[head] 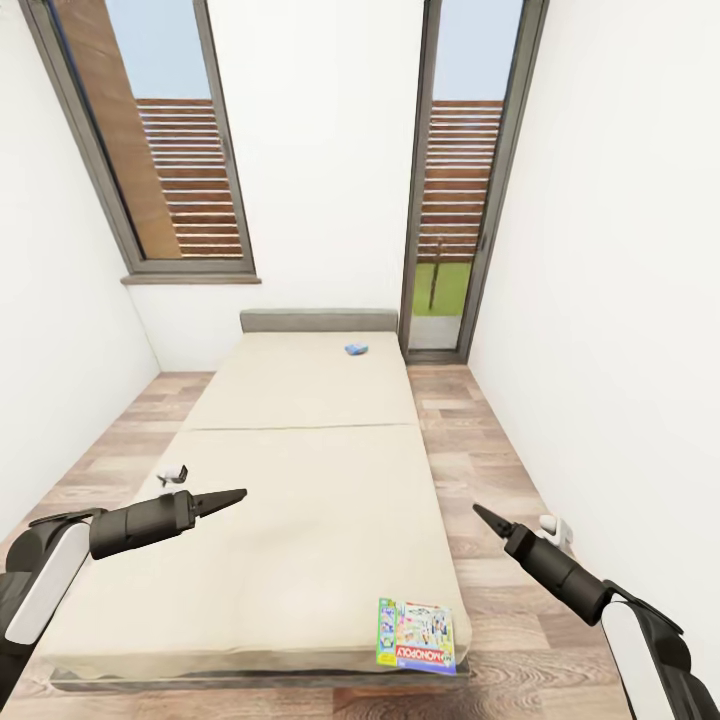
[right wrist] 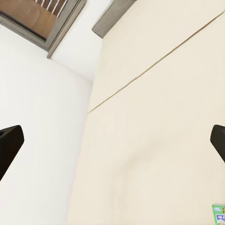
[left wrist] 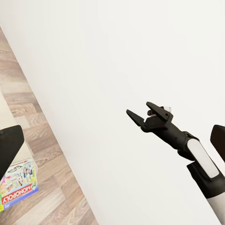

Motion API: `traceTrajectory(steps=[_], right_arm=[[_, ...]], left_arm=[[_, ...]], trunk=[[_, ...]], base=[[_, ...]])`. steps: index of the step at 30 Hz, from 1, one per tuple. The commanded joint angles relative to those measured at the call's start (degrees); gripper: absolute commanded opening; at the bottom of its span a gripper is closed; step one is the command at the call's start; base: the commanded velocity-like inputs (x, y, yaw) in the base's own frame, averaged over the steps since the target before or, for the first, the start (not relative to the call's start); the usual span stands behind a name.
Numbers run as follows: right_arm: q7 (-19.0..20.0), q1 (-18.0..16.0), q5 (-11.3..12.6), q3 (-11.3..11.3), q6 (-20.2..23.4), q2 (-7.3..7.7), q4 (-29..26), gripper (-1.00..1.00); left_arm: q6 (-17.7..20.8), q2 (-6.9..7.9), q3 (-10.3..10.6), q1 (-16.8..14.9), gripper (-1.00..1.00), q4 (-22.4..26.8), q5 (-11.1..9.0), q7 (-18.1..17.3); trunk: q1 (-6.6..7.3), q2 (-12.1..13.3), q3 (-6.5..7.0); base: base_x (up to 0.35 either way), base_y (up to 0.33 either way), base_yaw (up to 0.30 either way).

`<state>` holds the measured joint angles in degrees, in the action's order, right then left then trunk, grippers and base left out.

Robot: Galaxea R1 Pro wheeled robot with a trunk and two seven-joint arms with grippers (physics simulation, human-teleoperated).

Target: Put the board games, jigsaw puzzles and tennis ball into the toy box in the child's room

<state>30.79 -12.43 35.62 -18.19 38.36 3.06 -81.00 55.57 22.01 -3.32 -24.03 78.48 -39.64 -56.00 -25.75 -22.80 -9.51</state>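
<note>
The Monopoly box (head: 417, 636) lies at the bed's (head: 300, 500) near right corner, banner readable; plank floor (head: 480, 420) flanks both sides. Left gripper (head: 225, 497) and right gripper (head: 482, 514) hover, jaws apart.

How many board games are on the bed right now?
2: the Monopoly box at the bed's near right corner, and a small blue box at the far end near the headboard. Nothing seems hidden.

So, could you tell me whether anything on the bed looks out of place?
Mildly: the Monopoly box lies at the bed's near corner, by the edge and slightly askew. A small blue box lies far off near the headboard. Nothing looks damaged.
</note>
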Motion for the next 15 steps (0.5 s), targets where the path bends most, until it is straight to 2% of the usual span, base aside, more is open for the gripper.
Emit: traceTrajectory(steps=[1,15], right_arm=[[0.06,-0.06,0.24,-0.09,0.42,0.00,-0.02,1.00],[0.00,-0.06,0.24,-0.09,0.40,0.14,0.05,1.00]], left_arm=[[0.24,0.02,-0.02,-0.05,1.00,0.00,0.00,-0.18],[0.24,0.05,-0.13,-0.05,1.00,0.00,0.00,-0.37]], trunk=[[-0.04,-0.11,-0.02],[-0.04,-0.11,1.26]], base=[[0.000,0.000,0.000],[0.000,0.000,0.000]])
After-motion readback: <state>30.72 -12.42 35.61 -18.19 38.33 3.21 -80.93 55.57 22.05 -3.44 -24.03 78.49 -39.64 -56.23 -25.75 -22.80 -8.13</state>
